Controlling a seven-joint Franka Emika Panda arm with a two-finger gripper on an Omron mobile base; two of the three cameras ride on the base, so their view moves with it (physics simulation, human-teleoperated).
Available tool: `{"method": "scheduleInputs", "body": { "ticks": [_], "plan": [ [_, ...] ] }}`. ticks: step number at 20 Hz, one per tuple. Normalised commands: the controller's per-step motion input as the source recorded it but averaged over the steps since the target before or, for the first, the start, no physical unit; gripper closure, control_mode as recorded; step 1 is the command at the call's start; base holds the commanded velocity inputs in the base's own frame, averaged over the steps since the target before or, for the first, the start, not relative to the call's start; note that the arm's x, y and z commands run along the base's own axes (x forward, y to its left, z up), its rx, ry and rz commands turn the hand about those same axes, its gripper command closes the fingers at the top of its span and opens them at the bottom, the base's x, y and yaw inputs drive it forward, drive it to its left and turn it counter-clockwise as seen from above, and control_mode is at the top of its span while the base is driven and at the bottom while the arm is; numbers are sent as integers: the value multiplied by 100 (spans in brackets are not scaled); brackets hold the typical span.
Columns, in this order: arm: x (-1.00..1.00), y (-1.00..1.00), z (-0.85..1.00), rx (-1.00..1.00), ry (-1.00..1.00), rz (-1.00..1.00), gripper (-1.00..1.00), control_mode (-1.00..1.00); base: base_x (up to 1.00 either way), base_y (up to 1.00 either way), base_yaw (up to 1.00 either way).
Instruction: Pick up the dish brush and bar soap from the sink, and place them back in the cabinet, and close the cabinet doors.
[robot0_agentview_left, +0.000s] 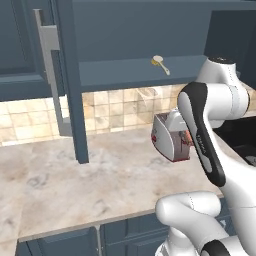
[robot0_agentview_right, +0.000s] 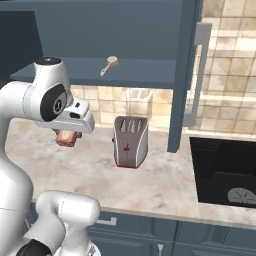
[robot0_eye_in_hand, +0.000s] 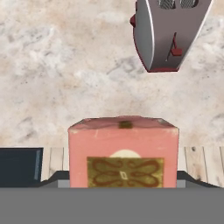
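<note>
- The bar soap (robot0_eye_in_hand: 123, 151), a pinkish block with a gold emblem, is seen at lower centre of the hand view, clamped between the fingers of the gripper (robot0_agentview_right: 68, 137) above the marble counter (robot0_agentview_right: 165, 180).
- The dish brush (robot0_agentview_right: 109, 64) is shown lying on the cabinet (robot0_agentview_right: 100, 30) shelf, at upper centre of both base views.
- The toaster (robot0_agentview_right: 130, 141) is seen on the counter at mid-frame.
- The sink (robot0_agentview_right: 225, 172) is seen at right of the right base view.
- A cabinet door (robot0_agentview_left: 30, 42) stands open at upper left of the left base view.

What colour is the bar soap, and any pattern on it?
The bar soap is pinkish red, with an ornate gold-and-brown label; the hand view shows it best.
</note>
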Motion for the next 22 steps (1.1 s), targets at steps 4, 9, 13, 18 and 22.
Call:
{"method": "scheduleInputs", "body": {
  "ticks": [4,9,13,18,22],
  "plan": [
    [0,0,0,0,0,0,100,100,0,0,0],
    [0,0,0,0,0,0,100,100,0,0,0],
    [0,0,0,0,0,0,100,100,-2,0,0],
    [0,0,2,0,0,0,100,-100,0,0,0],
    [0,0,18,0,-1,0,100,-100,0,0,0]
  ]
}}
